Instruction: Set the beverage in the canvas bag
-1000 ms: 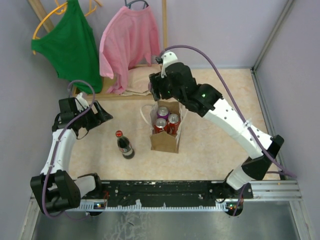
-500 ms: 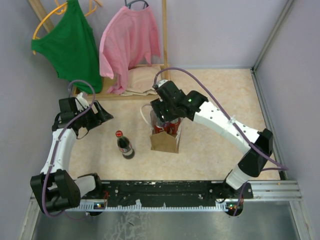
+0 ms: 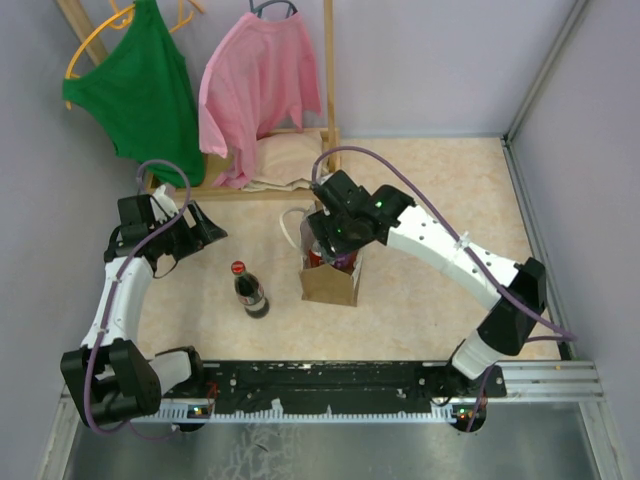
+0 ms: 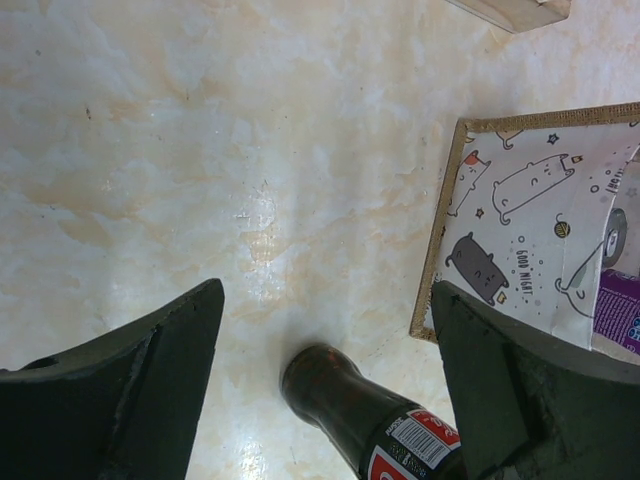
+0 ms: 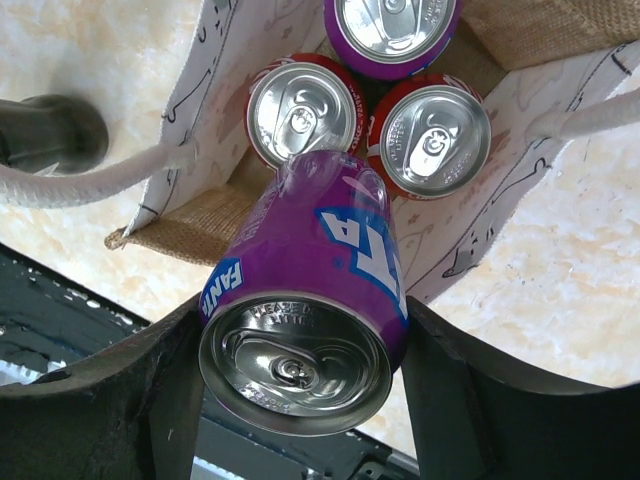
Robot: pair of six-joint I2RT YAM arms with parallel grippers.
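The canvas bag stands upright mid-table with its mouth open. Inside it stand a purple can and two red cans. My right gripper hangs just over the bag's mouth. In the right wrist view the right gripper is shut on a purple Fanta can, whose far end tilts down towards the red cans. My left gripper is off to the left and open. In its wrist view the left gripper holds nothing, and the lower part of a cola bottle shows below it.
The cola bottle stands left of the bag. White rope handles droop off the bag's sides. A rack at the back holds a green top and a pink shirt, with a folded beige cloth beneath.
My right arm has come forward and down with the purple can, from behind the bag to right over its mouth. The left arm has not moved.
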